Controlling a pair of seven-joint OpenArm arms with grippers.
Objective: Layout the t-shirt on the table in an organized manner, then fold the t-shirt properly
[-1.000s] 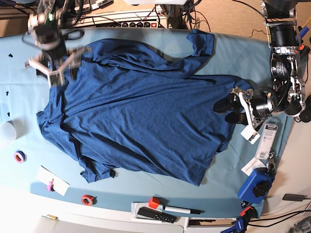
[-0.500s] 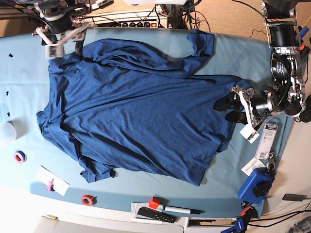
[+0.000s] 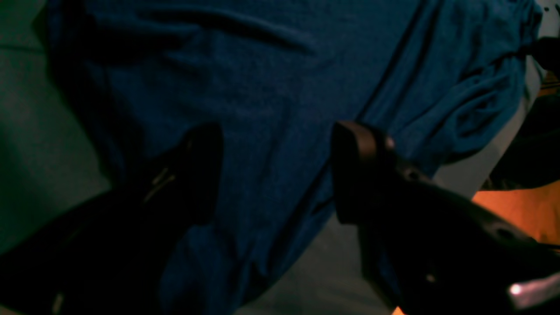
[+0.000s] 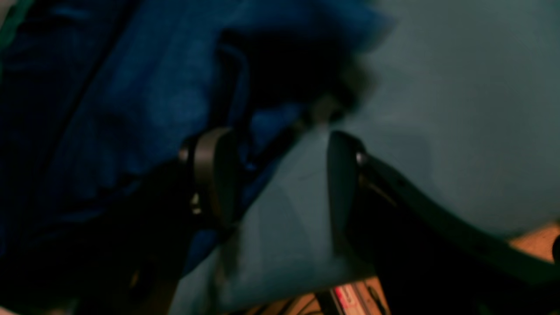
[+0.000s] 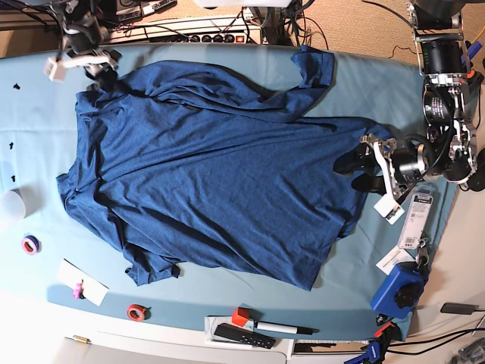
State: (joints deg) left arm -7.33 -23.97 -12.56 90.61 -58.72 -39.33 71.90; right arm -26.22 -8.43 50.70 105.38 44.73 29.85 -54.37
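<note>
The dark blue t-shirt (image 5: 212, 167) lies spread and wrinkled across the teal table (image 5: 30, 129), one sleeve (image 5: 314, 68) at the far edge and another (image 5: 151, 265) near the front. My right gripper (image 5: 95, 72) hovers open at the shirt's far left corner; in its wrist view the gripper (image 4: 278, 183) stands over bare cloth beside the shirt's edge (image 4: 131, 109). My left gripper (image 5: 352, 172) rests open at the shirt's right edge. In the left wrist view its fingers (image 3: 354, 170) straddle the t-shirt (image 3: 271, 87) without pinching it.
A white cup (image 5: 9, 205), two tape rolls (image 5: 30, 244) (image 5: 136, 311) and a white card (image 5: 82, 282) sit at the left front. A marker and remote (image 5: 261, 327) lie at the front edge, a blue device (image 5: 400, 292) at the right, a power strip (image 5: 189, 34) behind.
My right arm has drawn back from the shirt's upper left part to the table's far left corner, gripper still open. The shirt's corner lies as before. The left arm has not moved.
</note>
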